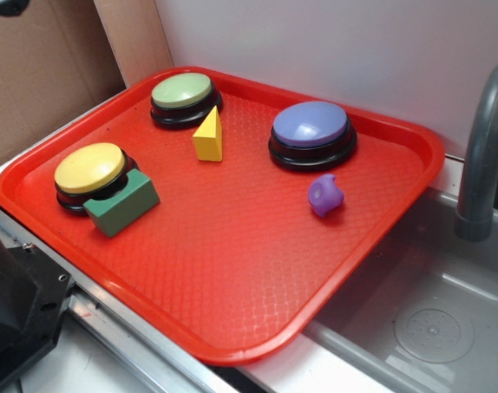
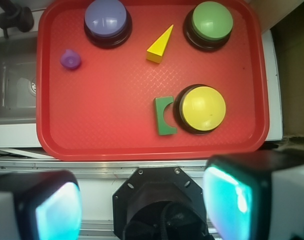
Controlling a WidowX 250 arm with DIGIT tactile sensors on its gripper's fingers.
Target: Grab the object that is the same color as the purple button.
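My end effector (image 2: 142, 200) gapes wide; the object (image 2: 70, 59) lies far ahead-left beside the purple button (image 2: 107, 19), path unobstructed.

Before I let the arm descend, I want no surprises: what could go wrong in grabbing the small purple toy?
The small glossy purple lumpy plastic toy is rounded, so it may slip or roll from the hand. It sits close to the large purple dome button, which a finger could bump. It also lies near the red plastic tray rim beside the sink.
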